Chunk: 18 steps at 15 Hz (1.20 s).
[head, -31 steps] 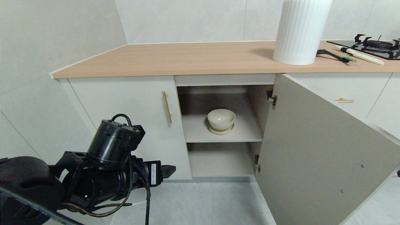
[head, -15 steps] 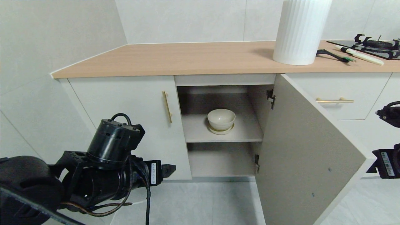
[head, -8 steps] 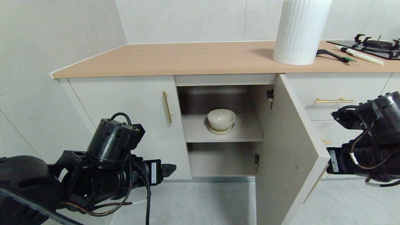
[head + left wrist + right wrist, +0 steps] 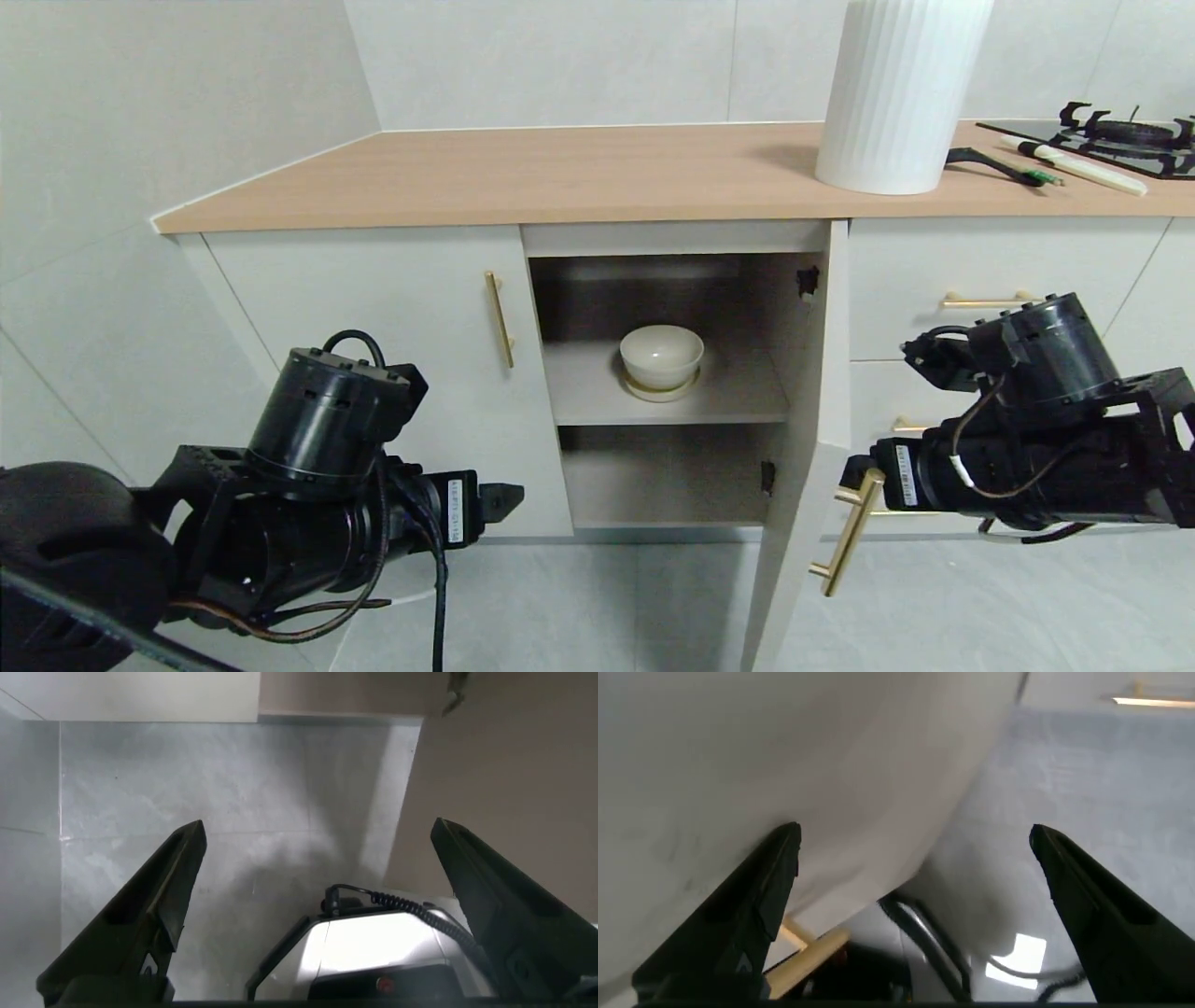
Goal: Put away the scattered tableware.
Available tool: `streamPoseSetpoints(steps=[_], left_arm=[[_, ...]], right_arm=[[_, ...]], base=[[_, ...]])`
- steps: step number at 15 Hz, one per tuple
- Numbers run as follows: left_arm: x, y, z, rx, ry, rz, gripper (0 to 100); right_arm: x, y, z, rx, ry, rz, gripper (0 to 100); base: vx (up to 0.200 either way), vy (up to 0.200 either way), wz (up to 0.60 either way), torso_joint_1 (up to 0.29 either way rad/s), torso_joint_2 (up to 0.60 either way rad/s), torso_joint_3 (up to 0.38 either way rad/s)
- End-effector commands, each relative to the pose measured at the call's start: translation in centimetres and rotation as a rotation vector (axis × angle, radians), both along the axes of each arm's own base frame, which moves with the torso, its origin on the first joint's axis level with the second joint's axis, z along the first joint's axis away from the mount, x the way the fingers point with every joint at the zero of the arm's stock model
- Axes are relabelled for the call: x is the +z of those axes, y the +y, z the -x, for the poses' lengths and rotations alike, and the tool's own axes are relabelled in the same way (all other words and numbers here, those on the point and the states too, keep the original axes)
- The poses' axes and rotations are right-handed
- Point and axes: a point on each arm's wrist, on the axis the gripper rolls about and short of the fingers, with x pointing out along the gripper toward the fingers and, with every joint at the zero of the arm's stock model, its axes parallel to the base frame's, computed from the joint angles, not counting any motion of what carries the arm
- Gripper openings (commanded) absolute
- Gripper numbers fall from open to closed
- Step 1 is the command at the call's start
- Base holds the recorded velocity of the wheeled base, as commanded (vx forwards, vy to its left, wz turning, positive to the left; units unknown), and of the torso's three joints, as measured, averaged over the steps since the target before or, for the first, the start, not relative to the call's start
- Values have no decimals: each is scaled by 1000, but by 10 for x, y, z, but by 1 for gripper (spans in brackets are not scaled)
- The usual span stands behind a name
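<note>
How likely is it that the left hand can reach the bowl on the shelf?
Probably yes: the left hand hangs open, low and to the left; the bowl sits exposed on the shelf, and the door stands off to its right.

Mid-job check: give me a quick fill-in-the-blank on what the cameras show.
In the cabinet, the bowl sits on the ___ shelf.
The right gripper is at the gold ___ of the cabinet door.
The left gripper has its jaws ___.
The white ribbed container stands on the ___.
Missing: upper; handle; open; countertop.
</note>
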Motion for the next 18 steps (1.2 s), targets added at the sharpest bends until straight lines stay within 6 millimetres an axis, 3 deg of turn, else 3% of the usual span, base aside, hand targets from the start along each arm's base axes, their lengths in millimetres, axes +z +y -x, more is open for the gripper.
streamPoseSetpoints(steps=[1,8,18], left_arm=[[7,2,3,-2,-22,13,100],[10,4,6,-3,-35,17,100],[8,3,4,12,-35,-1,100]], right_arm=[[-13,14,-27,5,7,2,100],[-45,39,-76,-54,-48,-97,100],[-78,64,-117,-215,-98,-245,100]], base=[[0,0,0,0,0,0],[0,0,0,0,0,0],[0,0,0,0,0,0]])
